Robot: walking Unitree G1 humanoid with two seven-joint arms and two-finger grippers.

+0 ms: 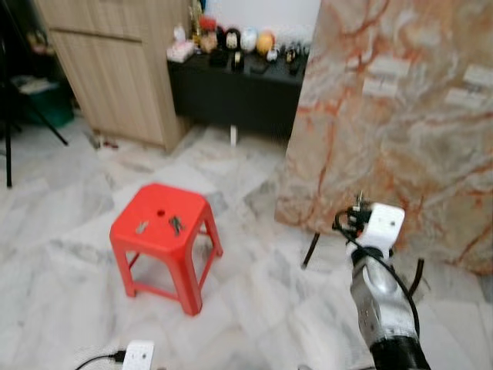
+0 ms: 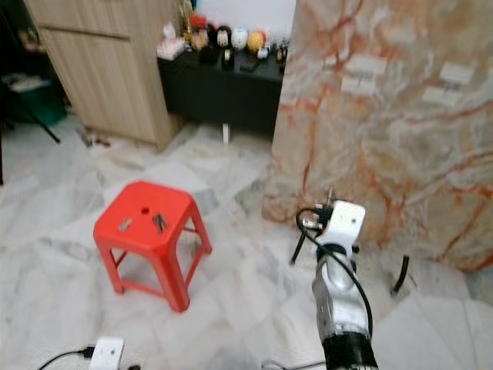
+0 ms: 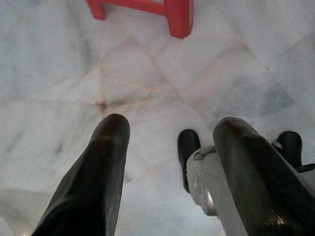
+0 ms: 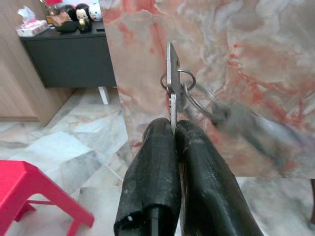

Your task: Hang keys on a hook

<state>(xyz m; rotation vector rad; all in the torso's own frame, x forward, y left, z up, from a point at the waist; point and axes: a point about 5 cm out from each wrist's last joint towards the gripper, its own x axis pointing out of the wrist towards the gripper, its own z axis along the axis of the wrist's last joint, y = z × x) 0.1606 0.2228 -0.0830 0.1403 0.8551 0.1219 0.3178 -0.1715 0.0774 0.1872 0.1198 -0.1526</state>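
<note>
Your right gripper [image 4: 173, 129], fingers pinched on a flat silver key with its ring [image 4: 173, 83], faces the red-veined marble slab [image 1: 400, 116] | left gripper [image 3: 170, 135] spread, empty | risk: thin-edge pinch, swinging ring could twist key free.

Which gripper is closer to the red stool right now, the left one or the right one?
Left. The left gripper hangs low over the marble floor with the red stool just ahead of its open fingers. The right gripper, shut on the keys, is raised toward the marble slab, off to the stool's right.

One stool [image 1: 162, 223] — two pincers [image 4: 174, 129].
</note>
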